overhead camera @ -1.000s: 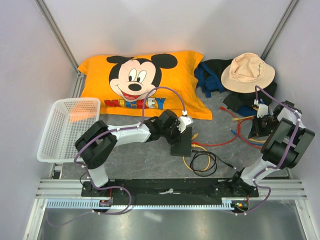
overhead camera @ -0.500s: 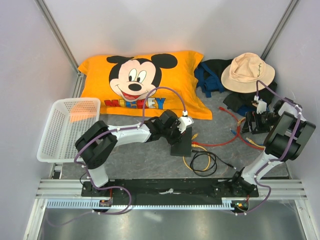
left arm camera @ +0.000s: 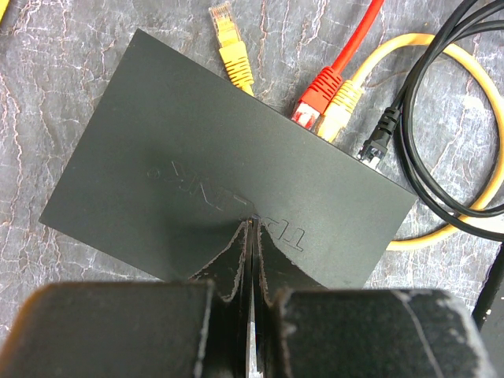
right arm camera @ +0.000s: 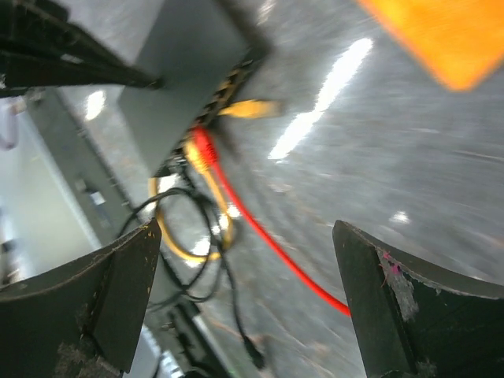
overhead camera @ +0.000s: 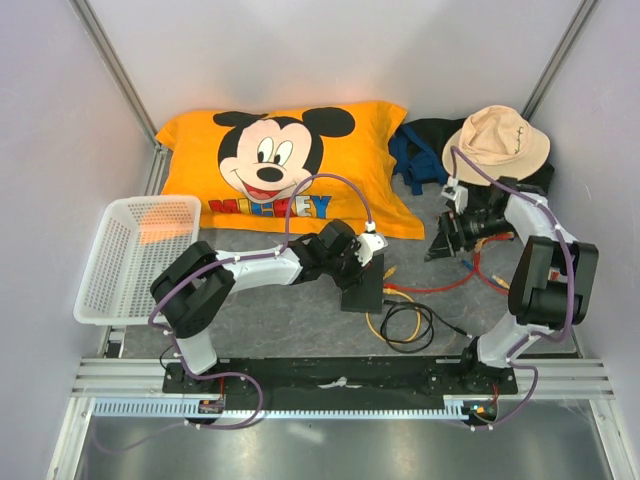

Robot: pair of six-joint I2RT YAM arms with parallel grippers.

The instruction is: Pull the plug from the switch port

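Note:
The switch (left arm camera: 213,173) is a flat matte-black box lying on the grey table, also seen from above as the switch (overhead camera: 362,291). My left gripper (left arm camera: 252,227) is shut, its tips pressed down on the switch's top. A red plug (left arm camera: 315,102) and a yellow plug (left arm camera: 340,112) sit side by side in the far edge's sockets. Another yellow plug (left arm camera: 231,55) lies at that edge with its tip pointing away. My right gripper (overhead camera: 440,246) hovers open to the right of the switch, apart from it. In the blurred right wrist view the red plug (right arm camera: 203,146) lies beyond the right gripper (right arm camera: 252,311), nothing between the fingers.
A loose black plug (left arm camera: 376,146) and coiled black and yellow cables (overhead camera: 402,320) lie right of the switch. An orange Mickey pillow (overhead camera: 290,170) lies behind, a white basket (overhead camera: 135,255) at the left, a beige hat (overhead camera: 496,145) on dark clothing at the back right.
My right arm swung from the far right edge leftward toward the switch, and its gripper opened wide. The left gripper stayed shut on top of the switch.

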